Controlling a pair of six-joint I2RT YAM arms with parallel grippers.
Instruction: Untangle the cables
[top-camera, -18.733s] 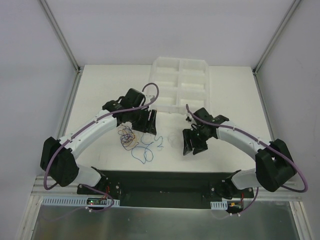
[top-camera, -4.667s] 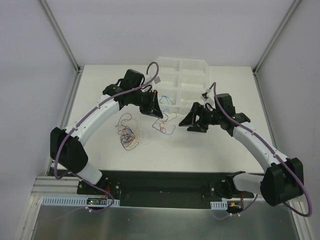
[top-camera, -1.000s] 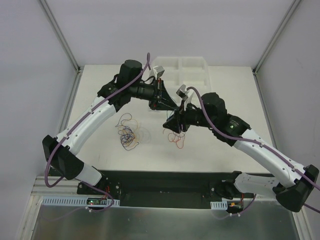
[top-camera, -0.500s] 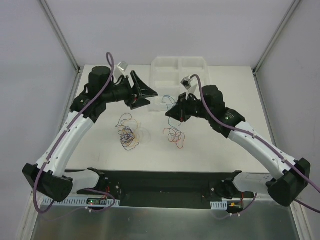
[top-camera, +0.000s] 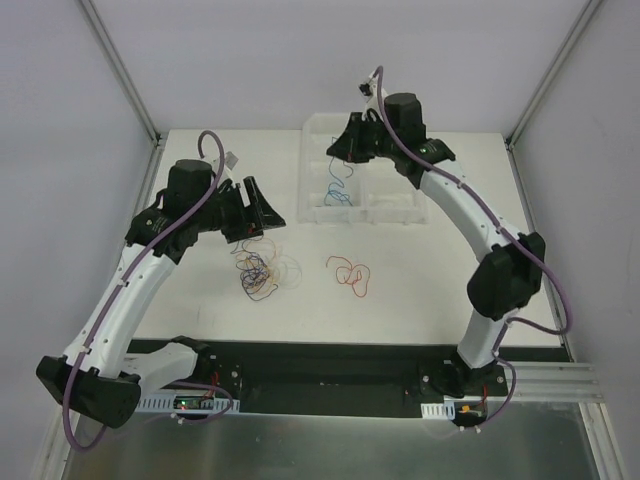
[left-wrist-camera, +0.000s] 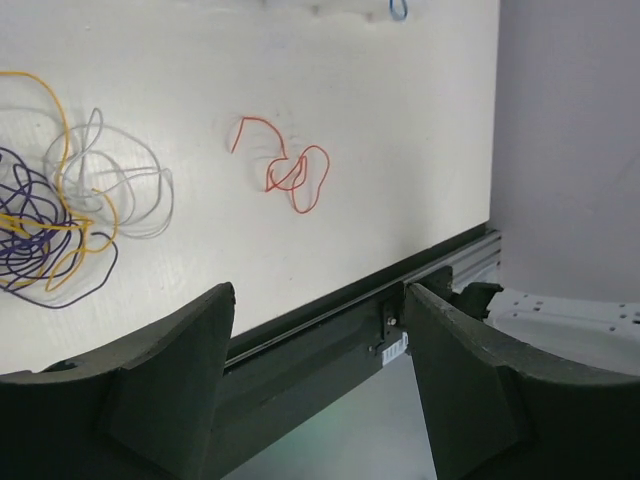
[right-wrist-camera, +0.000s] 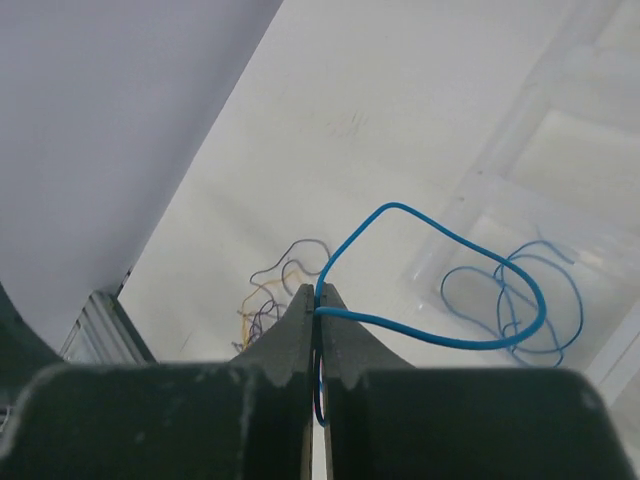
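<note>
My right gripper (top-camera: 345, 152) (right-wrist-camera: 318, 290) is shut on a blue cable (right-wrist-camera: 440, 250), held high over the clear tray (top-camera: 385, 205). The cable's loops (top-camera: 338, 190) hang down into a tray compartment. A red cable (top-camera: 349, 272) (left-wrist-camera: 290, 170) lies alone on the table. To its left lies a tangle (top-camera: 258, 272) (left-wrist-camera: 45, 235) of purple, yellow and pale cables. My left gripper (top-camera: 262, 207) (left-wrist-camera: 318, 292) hovers above that tangle, open, with nothing between its fingers.
The clear compartment tray (right-wrist-camera: 560, 120) stands at the back centre of the white table. The black base rail (top-camera: 320, 365) runs along the near edge. Frame posts (top-camera: 130, 80) stand at the back corners.
My right gripper has carried the blue cable up and back over the tray, away from the red cable. My left gripper has opened and drawn back to the left above the tangle.
</note>
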